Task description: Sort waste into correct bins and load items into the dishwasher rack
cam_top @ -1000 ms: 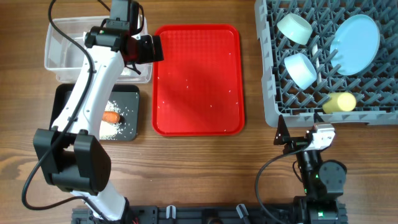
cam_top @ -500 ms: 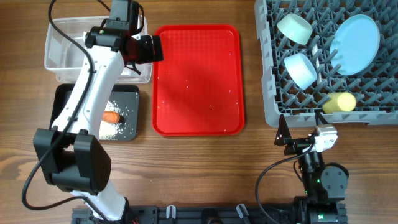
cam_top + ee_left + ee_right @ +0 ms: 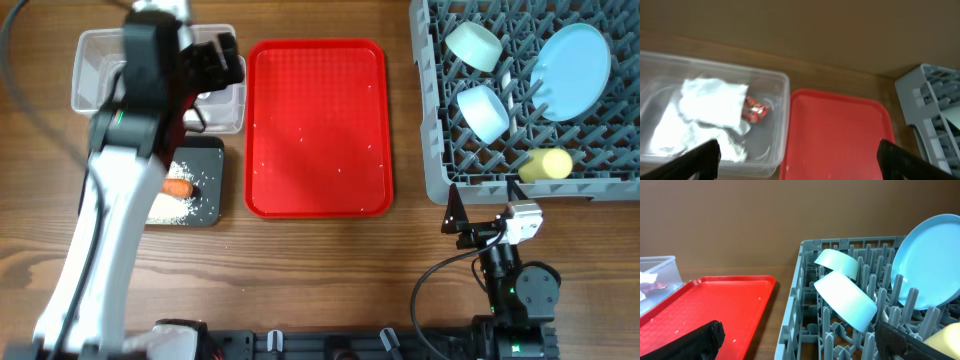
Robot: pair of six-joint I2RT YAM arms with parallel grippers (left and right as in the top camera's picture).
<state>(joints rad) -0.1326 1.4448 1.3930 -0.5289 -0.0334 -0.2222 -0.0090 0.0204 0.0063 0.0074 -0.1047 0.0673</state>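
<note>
My left gripper [image 3: 215,60] is open and empty, raised above the right end of the clear tub [image 3: 100,45]. In the left wrist view [image 3: 797,162] the tub [image 3: 782,125] holds the white napkin [image 3: 710,105] and the red wrapper [image 3: 755,109]. The black tray [image 3: 205,150] holds the carrot [image 3: 178,187] and rice [image 3: 175,207]. The grey rack [image 3: 432,150] holds the pale green bowl [image 3: 473,45], light-blue bowl [image 3: 483,112], plate [image 3: 572,58] and yellow cup [image 3: 545,164]. My right gripper [image 3: 470,225] is open and empty in front of the rack [image 3: 797,345]. I cannot make out the spoon or the brown lump.
The flat red serving tray [image 3: 318,130] lies between the bins and the rack, with a few white specks on it. It also shows in the left wrist view [image 3: 840,135] and the right wrist view [image 3: 705,305].
My left arm has lifted up towards the overhead camera and is still above the tub's right end. The right arm has not moved.
</note>
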